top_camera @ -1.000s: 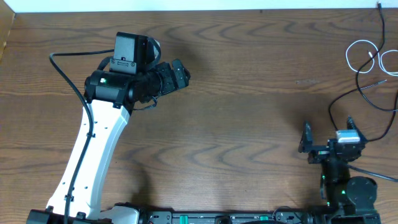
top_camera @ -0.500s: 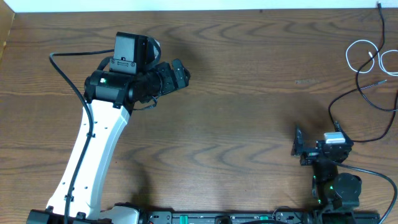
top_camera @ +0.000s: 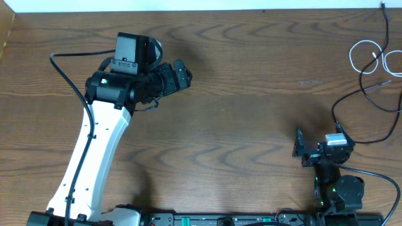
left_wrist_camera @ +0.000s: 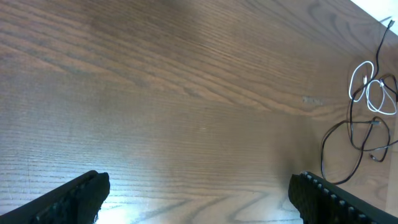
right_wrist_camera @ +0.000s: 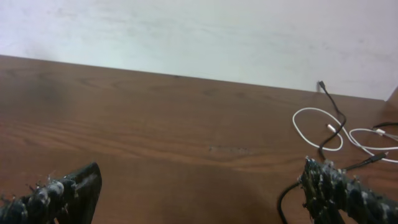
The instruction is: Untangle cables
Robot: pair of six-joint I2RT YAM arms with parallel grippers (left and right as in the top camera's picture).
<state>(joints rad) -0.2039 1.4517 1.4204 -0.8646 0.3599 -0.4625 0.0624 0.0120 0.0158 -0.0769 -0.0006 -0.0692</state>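
left claw (left_wrist_camera: 198,190) spread | right claw (right_wrist_camera: 199,186) spread (both empty) | white cable (right_wrist_camera: 294,126) crossing black cable (right_wrist_camera: 333,101)

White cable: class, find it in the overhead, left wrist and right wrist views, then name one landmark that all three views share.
Overhead: the white cable loops in the upper right corner of the picture.
Left wrist: it loops at the right edge, in the upper half.
Right wrist: it loops at the right, about mid-height.
Shared landmark: the black cable, which crosses the white loops in every view.
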